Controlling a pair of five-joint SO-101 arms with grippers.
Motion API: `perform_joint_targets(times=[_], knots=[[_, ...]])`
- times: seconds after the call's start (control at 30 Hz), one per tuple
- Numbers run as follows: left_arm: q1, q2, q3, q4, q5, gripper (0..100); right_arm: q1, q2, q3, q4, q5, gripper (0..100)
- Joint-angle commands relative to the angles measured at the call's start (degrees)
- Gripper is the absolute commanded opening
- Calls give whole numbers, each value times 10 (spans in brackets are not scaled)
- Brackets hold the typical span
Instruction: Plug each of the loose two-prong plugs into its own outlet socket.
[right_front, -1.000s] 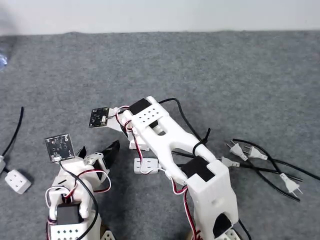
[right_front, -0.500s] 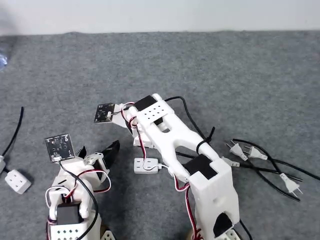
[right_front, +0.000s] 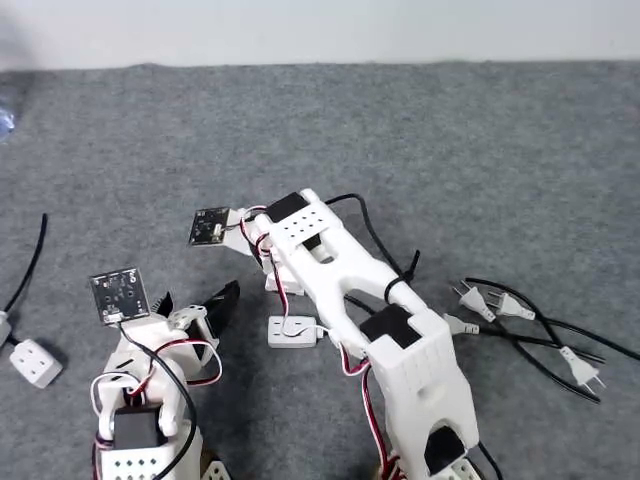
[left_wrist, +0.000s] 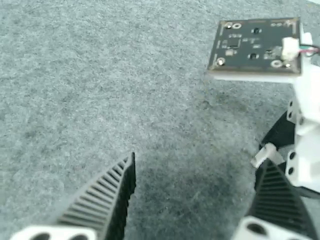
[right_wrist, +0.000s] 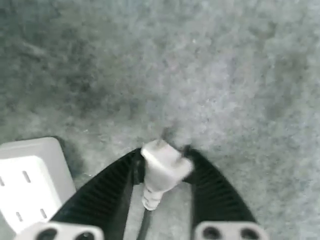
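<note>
plug (right_wrist: 162, 167) pinched in my right gripper (right_wrist: 162, 152), prongs poking past the tips, just beside the outlet block (right_wrist: 30, 185), not in it. left gripper (left_wrist: 197, 165) gapes wide over carpet (left_wrist: 100, 75), left of that block. spare plugs (right_front: 480, 300) lie right of it.

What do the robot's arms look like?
The left arm and right arm are blocky white plastic with black motor blocks. Thin red, white and black wires loop along them. The left gripper and right gripper have black ribbed fingers, and a small dark square circuit board sits by each wrist.
</note>
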Motion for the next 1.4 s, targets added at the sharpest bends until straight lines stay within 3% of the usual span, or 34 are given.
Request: perform_joint_targets(times=[0.0,0.33,0.7,0.9,1.1,1.2,1.37], knots=[[-1,-3,-1,2,4,359,-7,-13,0,-1,-1,32],[-1,-3,-1,2,4,359,-5,-60,0,46,34,8],[-1,-3,-1,2,4,359,94,-95,0,217,213,8],[-2,-3,-1,2,4,359,102,-38,-37,175,188,29],[-2,-3,-1,2,4,359,101,-19,-49,155,139,342],[-2,-3,-1,2,4,359,100,-20,-69,159,145,340],[-2,-3,-1,3,4,359,101,-19,-104,194,160,242]])
